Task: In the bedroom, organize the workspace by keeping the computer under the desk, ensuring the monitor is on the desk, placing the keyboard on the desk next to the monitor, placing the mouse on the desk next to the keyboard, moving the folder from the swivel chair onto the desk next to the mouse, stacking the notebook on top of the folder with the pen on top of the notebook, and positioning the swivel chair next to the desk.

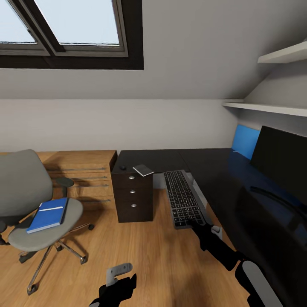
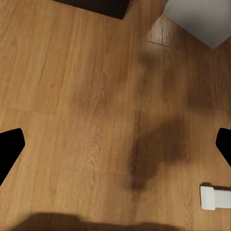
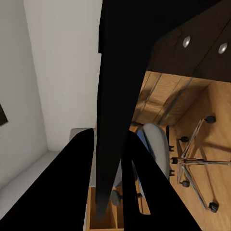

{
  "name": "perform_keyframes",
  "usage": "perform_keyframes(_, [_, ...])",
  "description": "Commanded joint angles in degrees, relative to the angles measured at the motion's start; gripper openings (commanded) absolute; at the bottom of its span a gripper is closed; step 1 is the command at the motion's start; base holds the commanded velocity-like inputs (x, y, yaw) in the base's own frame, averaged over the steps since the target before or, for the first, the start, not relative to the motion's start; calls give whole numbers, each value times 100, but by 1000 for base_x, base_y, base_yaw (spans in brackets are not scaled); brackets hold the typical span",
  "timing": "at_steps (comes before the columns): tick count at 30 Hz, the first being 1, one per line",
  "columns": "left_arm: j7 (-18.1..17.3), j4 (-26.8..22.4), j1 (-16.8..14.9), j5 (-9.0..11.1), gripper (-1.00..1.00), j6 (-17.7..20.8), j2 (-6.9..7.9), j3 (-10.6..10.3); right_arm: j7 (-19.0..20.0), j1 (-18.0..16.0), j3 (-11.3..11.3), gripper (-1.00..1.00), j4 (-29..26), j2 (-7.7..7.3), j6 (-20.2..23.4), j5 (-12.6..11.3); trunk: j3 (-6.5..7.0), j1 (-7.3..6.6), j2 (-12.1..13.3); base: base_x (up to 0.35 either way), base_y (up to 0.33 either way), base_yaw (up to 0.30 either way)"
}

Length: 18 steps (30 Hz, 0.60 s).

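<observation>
My right gripper is shut on the near end of the black keyboard, held in the air beside the black desk. In the right wrist view the keyboard runs edge-on between the fingers. The monitor stands on the desk at the right. A dark mouse and the grey notebook lie above the drawers. On the grey swivel chair rests the blue folder with the pen on it. My left gripper hangs open over the floor. A grey-white box, likely the computer, stands on the floor.
A light-wood dresser stands against the wall between the chair and the desk drawers. Two white shelves hang above the monitor. Open wood floor lies between the chair and the desk.
</observation>
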Motion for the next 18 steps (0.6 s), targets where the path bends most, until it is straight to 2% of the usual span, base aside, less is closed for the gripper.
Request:
perform_keyframes(1, [43, -9, -2, 46, 100, 8, 3, -5, 13, -3, 3, -100, 0, -5, 9, -30, -5, 0, -3, 0, 0, 0])
perform_keyframes(8, [50, -8, -2, 32, 100, 6, 5, -6, 6, -3, -4, -100, -1, -11, 2, -26, -5, 0, -3, 0, -36, 0])
perform_keyframes(18, [57, -8, -2, 29, 100, 3, 1, -7, 14, -3, -5, -100, 0, -4, 9, -38, -5, 0, -3, -17, -283, 0])
